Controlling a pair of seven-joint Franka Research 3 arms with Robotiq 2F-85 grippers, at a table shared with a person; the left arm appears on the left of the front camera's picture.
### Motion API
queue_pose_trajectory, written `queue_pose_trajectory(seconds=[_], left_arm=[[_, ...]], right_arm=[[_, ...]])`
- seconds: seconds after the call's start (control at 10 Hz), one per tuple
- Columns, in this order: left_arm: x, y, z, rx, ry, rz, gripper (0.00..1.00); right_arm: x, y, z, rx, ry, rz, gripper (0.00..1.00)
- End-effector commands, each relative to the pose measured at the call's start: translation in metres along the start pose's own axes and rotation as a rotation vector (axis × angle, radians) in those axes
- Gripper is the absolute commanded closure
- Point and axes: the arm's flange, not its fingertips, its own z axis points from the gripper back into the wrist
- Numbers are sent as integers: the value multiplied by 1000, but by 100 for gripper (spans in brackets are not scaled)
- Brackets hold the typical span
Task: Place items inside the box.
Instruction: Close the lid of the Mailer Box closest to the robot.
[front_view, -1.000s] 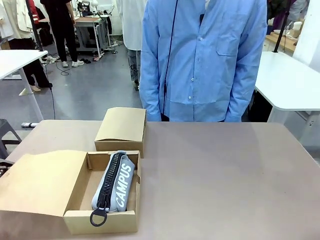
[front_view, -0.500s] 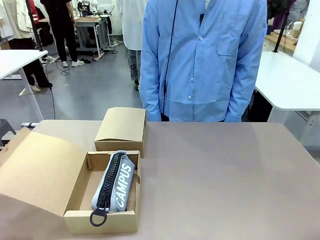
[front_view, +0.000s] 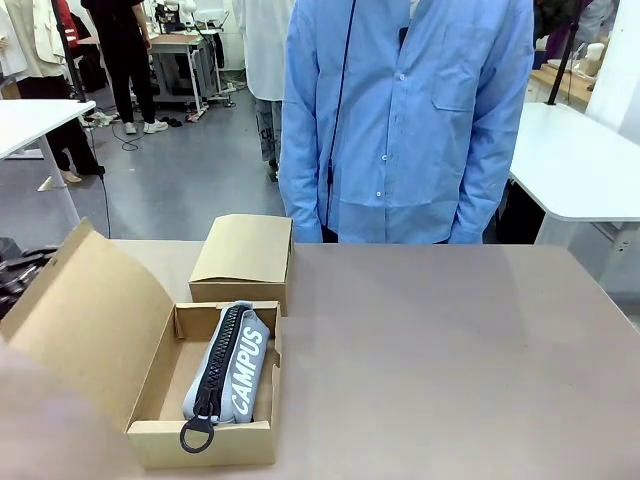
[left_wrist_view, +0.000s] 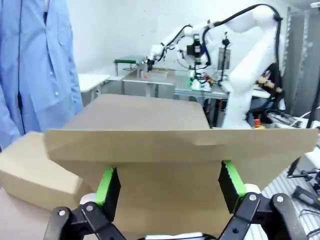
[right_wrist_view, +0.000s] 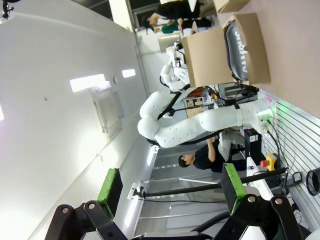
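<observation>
An open cardboard box (front_view: 200, 441) stands at the table's front left. In it lies the grey zip pencil pouch (front_view: 236, 365), printed CAMPUS, with its black ring pull (front_view: 196, 436) hanging over the front wall. The box's lid (front_view: 95, 315) stands raised and leans out to the left. My left gripper (front_view: 18, 272) is behind that lid at the picture's left edge. In the left wrist view the left gripper (left_wrist_view: 170, 182) is open, its green pads against the lid's outer face (left_wrist_view: 170, 150). My right gripper (right_wrist_view: 170, 187) is open and holds nothing, far from the box (right_wrist_view: 220, 50) and pouch (right_wrist_view: 239, 47).
A second, closed cardboard box (front_view: 245, 250) sits right behind the open one. A person in a blue shirt (front_view: 400, 120) stands at the table's far edge, hands out of sight. The brown tabletop (front_view: 450, 350) stretches bare to the right.
The lid swung up from lying flat on the left to a steep tilt. The left gripper rose behind it. The pouch and the person stayed put.
</observation>
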Motion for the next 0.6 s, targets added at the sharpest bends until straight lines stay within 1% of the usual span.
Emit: queue_pose_trajectory(seconds=[0.0,0.1,0.2,0.3,0.5], left_arm=[[-17,-98,-103,39,74,-66,0],[-29,-100,-118,11,105,-54,0],[-39,-100,-128,67,158,-56,0],[2,16,-41,-4,70,-42,0],[2,16,-41,-4,70,-42,0]], right_arm=[[-1,8,0,18,-2,-15,0],[-1,8,0,18,-2,-15,0],[-1,8,0,18,-2,-15,0],[-1,8,0,18,-2,-15,0],[-1,8,0,18,-2,-15,0]])
